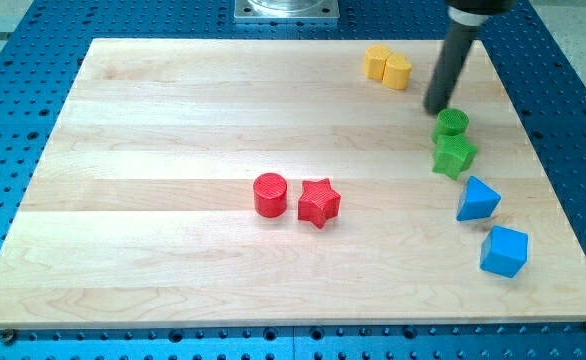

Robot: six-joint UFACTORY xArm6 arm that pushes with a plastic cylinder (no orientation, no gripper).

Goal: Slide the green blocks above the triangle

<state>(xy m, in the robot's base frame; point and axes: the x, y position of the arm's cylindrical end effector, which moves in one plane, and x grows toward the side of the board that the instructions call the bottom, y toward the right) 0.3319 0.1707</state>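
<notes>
A green cylinder (452, 124) and a green star-shaped block (455, 155) sit touching each other at the view's right, the cylinder above the star. The blue triangle (477, 200) lies just below and slightly right of the green star. My tip (435, 108) is just above and left of the green cylinder, very close to it; the dark rod rises toward the view's top right.
A blue cube (503, 251) lies below the triangle. A yellow hexagonal block (377, 62) and a yellow heart-shaped block touch near the top. A red cylinder (270, 194) and red star (319, 203) sit mid-board. The wooden board's right edge (548, 180) is near.
</notes>
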